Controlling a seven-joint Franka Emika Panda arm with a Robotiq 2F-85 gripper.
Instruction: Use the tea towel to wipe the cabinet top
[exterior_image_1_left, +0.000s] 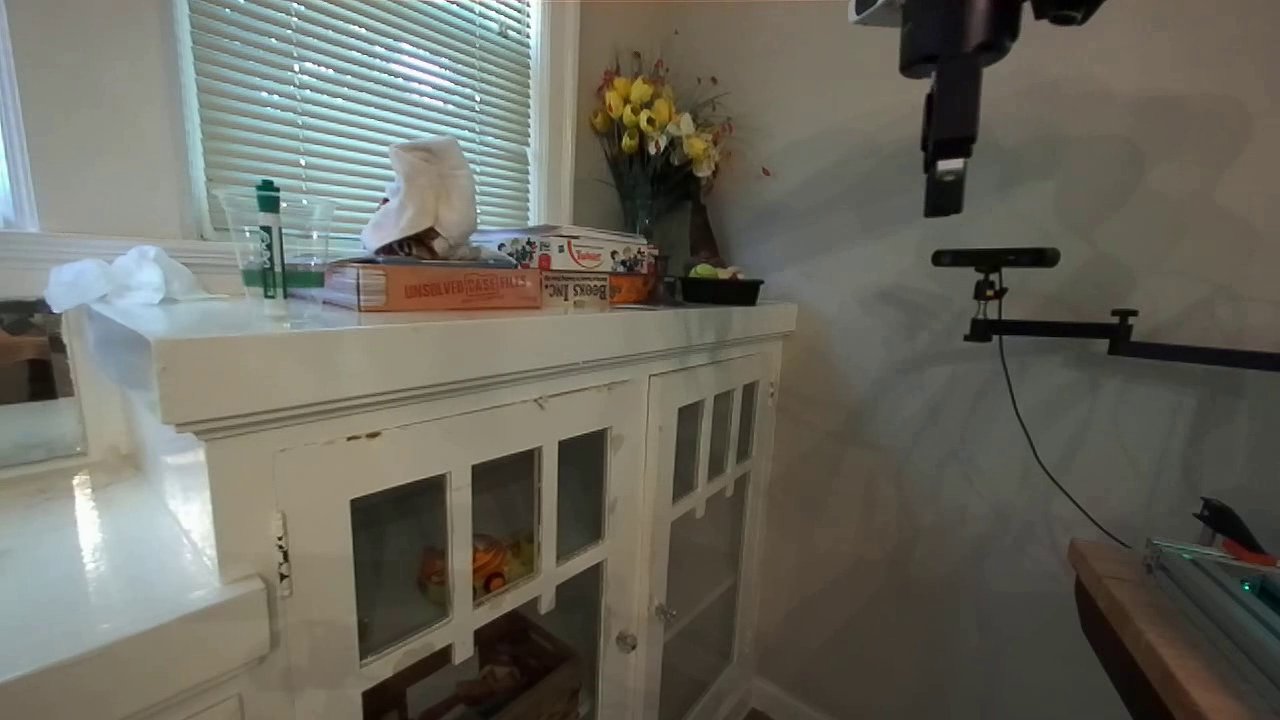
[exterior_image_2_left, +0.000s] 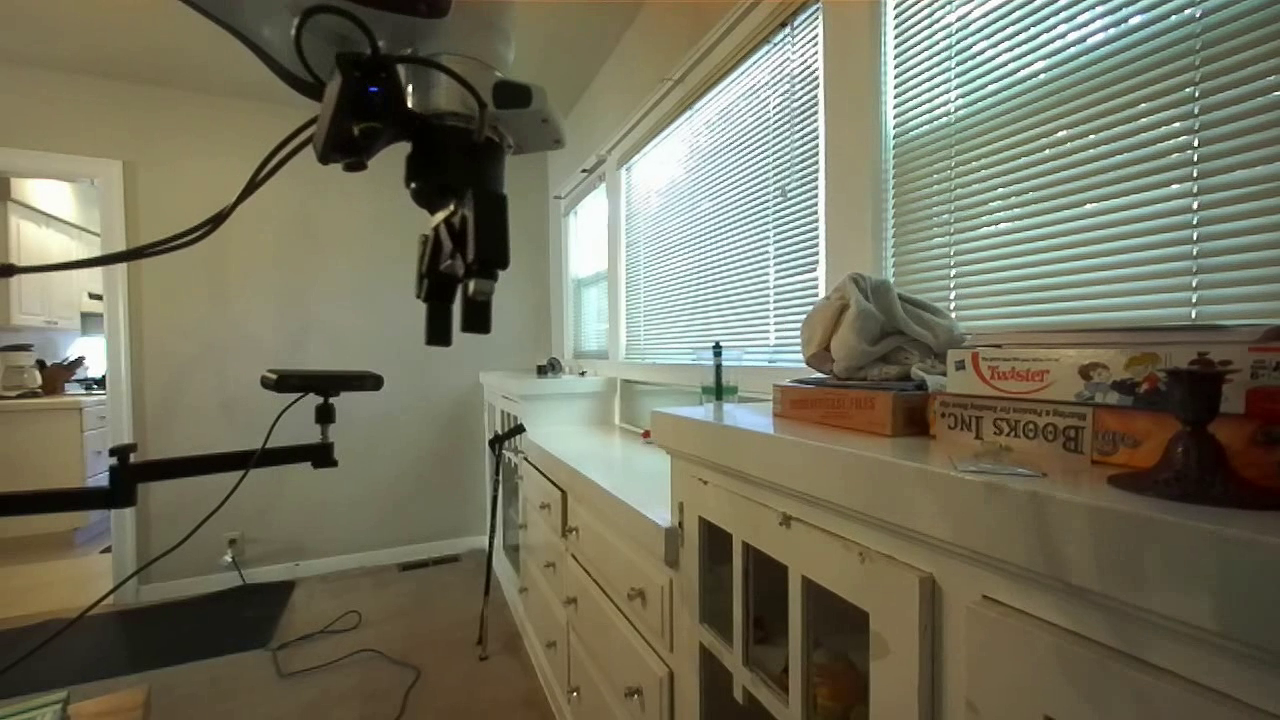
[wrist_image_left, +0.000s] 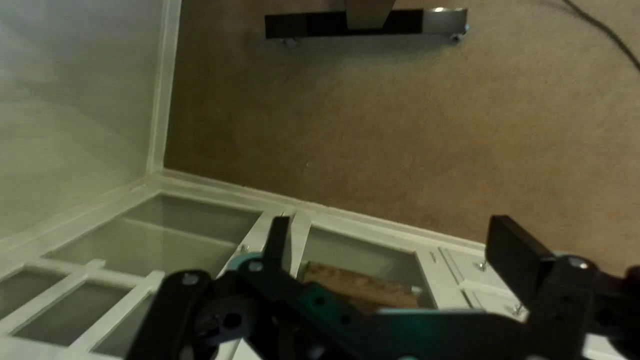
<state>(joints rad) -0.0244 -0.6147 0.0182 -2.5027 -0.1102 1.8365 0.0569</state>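
So, tea towel (exterior_image_2_left: 880, 330) is heaped atop the Unsolved Case Files box (exterior_image_1_left: 440, 288) w/ a thin dark layer (exterior_image_2_left: 850, 382) between, i.e. not on the bare counter (exterior_image_1_left: 480, 345) yet. Should handle light, soft & floppy, nothing fragile, prob. not slippery; it'll droop once lifted, so best hold = a fat pinch at the crown (exterior_image_2_left: 860, 292) from straight above, deep enough for several folds w/o nipping the box. Brown-patterned patch (exterior_image_1_left: 418, 243) shows at its base in an exterior view; can't tell if it's towel or smth. underneath. Orientation: crumpled, so no true long axis & no clear pointing end; in an exterior view it's wider than tall, sloping from the crown down twd. the Twister box (exterior_image_2_left: 1040, 372). Plastic cup (exterior_image_1_left: 305, 235) stands near the box; white wad (exterior_image_1_left: 125, 278) at the counter's end is prob. tissue, not our towel. Gripper (wrist_image_left: 390, 230) hangs high, well apart from all this, nothing in it, fingers (wrist_image_left: 520, 260) spread wide in the wrist view, aimed down past the cabinet (exterior_image_1_left: 630, 500) at carpet (wrist_image_left: 390, 125). Next: prob. swing over the counter, come down on the towel, pinch.
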